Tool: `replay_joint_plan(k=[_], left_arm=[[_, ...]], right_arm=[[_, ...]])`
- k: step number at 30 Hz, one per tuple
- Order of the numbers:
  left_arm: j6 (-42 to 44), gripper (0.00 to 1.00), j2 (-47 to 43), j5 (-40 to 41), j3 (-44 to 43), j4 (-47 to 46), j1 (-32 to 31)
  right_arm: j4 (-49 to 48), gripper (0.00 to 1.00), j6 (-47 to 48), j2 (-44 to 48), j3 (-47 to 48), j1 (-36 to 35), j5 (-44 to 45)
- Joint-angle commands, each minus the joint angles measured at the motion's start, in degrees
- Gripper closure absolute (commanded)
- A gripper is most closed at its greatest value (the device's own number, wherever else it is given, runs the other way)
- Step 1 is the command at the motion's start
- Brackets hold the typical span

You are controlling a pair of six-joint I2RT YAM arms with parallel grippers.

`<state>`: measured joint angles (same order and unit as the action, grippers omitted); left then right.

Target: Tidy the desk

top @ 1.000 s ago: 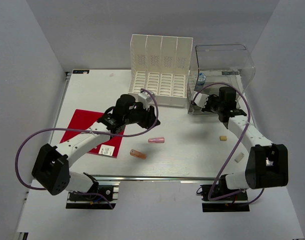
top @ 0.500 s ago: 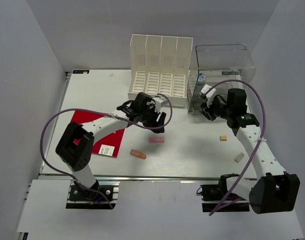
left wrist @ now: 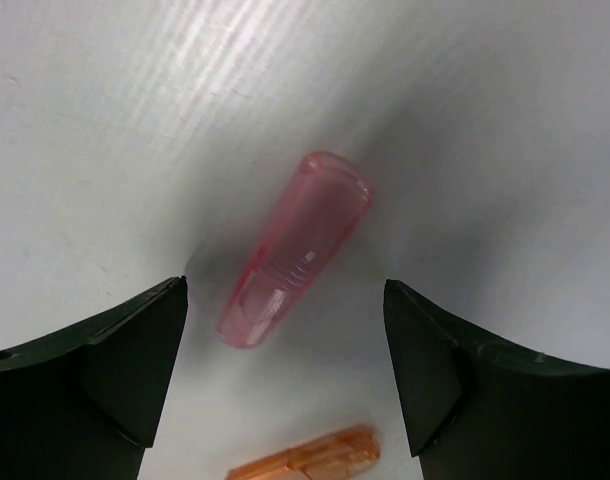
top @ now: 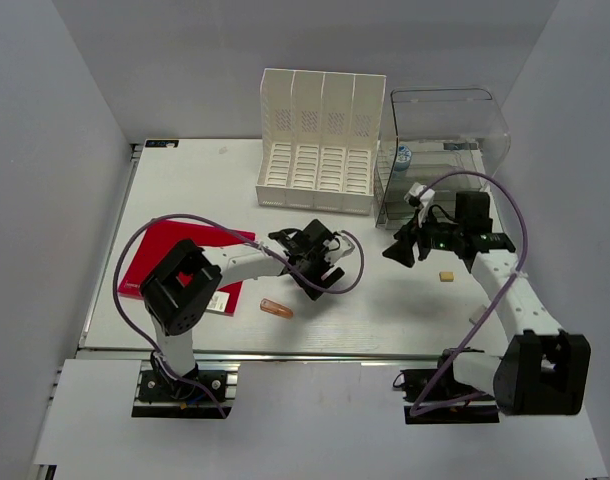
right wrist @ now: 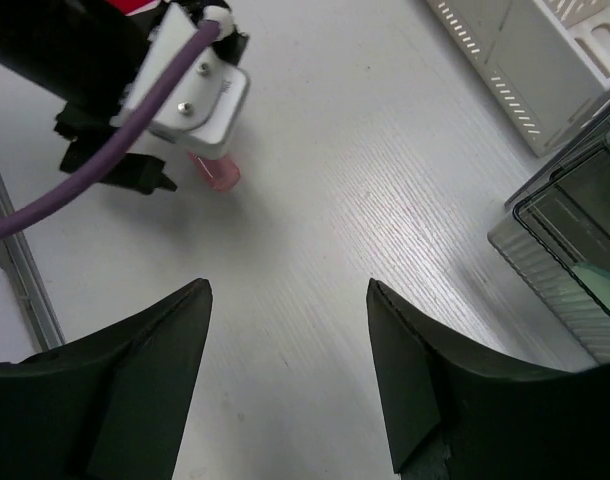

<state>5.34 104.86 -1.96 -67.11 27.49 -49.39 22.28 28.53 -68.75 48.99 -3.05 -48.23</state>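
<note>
Left gripper [left wrist: 283,300], jaws wide apart, straddles a translucent pink plastic capsule [left wrist: 297,245] on the large white desk [top: 185,190], gripping nothing. Right gripper [right wrist: 287,290] hangs open and empty.

desk [top: 195,190] | large white rectangular top | flat, level | silvery rail [top: 315,353] along near edge

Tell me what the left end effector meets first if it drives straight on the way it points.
The left end effector would likely meet the pink translucent tube, lying on the desk between its open fingers; height above it is unclear.
</note>
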Motion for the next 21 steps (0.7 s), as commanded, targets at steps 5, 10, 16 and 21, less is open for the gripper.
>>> replay_joint_plan(k=[5, 10, 16, 21], left_arm=[[2.3, 0.16, 3.86, 11.53, -0.13, -3.84, -0.62], [2.39, 0.34, 5.27, 11.01, 0.31, -4.19, -1.68], [2.83, 0.78, 3.79, 4.08, 0.57, -4.98, -2.21], [2.13, 0.91, -3.16, -3.92, 2.77, -10.59, -2.73]], right_arm=[[-3.56, 0.32, -2.34, 9.33, -3.29, 1.82, -3.8], [-4.7, 0.34, -2.52, 11.97, -4.43, 2.35, -3.72], [-6.72, 0.43, -4.45, 14.17, -5.13, 5.77, -3.02], [-13.66, 0.79, -10.51, 18.81, -7.68, 7.62, 6.88]])
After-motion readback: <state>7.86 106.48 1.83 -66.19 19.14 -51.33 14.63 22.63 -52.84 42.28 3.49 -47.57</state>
